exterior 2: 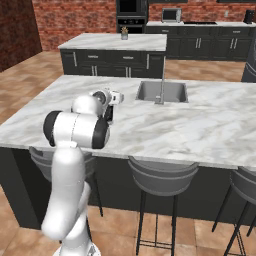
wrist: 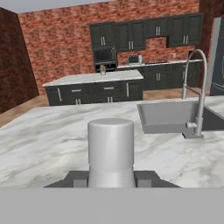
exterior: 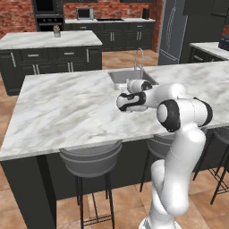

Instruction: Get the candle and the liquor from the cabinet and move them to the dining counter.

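Pale-grey stopper of the liquor [wrist: 110, 148] sits pinched in the nearly closed gripper [wrist: 111, 178]; lower straight onto dining counter [wrist: 52, 144], probably just below.

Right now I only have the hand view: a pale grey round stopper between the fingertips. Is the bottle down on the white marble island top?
Observer: In the right base view the gripper points forward above the white veined marble top, with no bottle seen standing on it. I can't confirm contact.
Operator: Edge clearance?
Observer: The gripper is well in from the near edge, where a grey round-seated stool is tucked under.
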